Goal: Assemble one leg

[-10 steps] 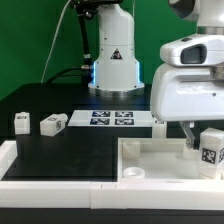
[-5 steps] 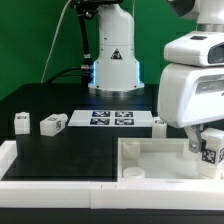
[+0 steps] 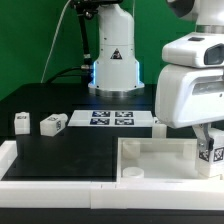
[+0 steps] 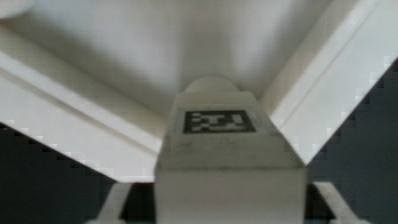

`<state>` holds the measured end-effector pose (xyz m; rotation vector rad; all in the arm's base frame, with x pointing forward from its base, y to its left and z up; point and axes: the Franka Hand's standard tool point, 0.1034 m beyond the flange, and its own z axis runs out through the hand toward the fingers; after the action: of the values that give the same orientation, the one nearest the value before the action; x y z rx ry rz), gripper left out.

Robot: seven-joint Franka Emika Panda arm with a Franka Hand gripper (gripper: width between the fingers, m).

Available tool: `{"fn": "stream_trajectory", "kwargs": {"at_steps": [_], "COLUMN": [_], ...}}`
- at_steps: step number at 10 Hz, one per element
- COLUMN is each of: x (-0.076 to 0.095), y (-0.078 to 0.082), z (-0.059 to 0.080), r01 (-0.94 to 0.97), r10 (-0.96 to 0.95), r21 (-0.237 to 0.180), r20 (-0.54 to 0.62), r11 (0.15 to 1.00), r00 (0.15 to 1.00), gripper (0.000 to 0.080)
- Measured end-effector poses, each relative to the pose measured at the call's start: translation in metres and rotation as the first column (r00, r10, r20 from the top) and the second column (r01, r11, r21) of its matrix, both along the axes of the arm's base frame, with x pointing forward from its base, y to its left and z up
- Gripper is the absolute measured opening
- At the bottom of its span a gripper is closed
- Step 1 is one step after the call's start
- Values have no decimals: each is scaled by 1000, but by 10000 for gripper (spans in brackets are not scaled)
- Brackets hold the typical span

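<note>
The jaws [image 3: 207, 146] are closed on one leg [image 3: 210, 154], a small white block with a black-and-white tag facing outward. In the exterior view the held leg sits at the far right, low over the right end of the large white tabletop [image 3: 150, 155], which lies on the black bench [image 3: 70, 150]. Whether the leg touches the tabletop cannot be told from this view. In the wrist view the leg [image 4: 217, 140] projects straight out between the jaws, tag visible, with the white ridged tabletop surface [image 4: 107, 70] directly beyond it.

Two further legs [image 3: 20, 123] [image 3: 52, 123] lie near each other on the bench at the exterior view's left, well apart from the jaws. The marker board [image 3: 110, 119] lies flat behind them, near the robot base [image 3: 112, 65].
</note>
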<state>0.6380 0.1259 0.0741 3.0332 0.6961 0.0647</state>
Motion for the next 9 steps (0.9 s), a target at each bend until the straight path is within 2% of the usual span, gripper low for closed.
{"fn": "stream_trajectory", "kwargs": {"at_steps": [1, 3, 4, 5, 6, 7, 8, 9], "x": [0, 0, 0, 0, 1, 1, 0, 1], "y": [0, -2, -3, -3, -4, -5, -7, -7], "z": [-1, -1, -2, -2, -2, -2, -1, 0], "r01": [190, 525, 645, 783, 858, 895, 938, 955], "r10": [-190, -526, -646, -783, -859, -895, -938, -955], "r21": [11, 26, 32, 38, 41, 44, 34, 37], "r20": [0, 0, 0, 2, 6, 0, -17, -27], "r11": [982, 850, 763, 621, 513, 445, 345, 296], "r00": [982, 851, 764, 621, 513, 445, 346, 297], "gripper": [291, 291, 291, 291, 291, 292, 292, 292]}}
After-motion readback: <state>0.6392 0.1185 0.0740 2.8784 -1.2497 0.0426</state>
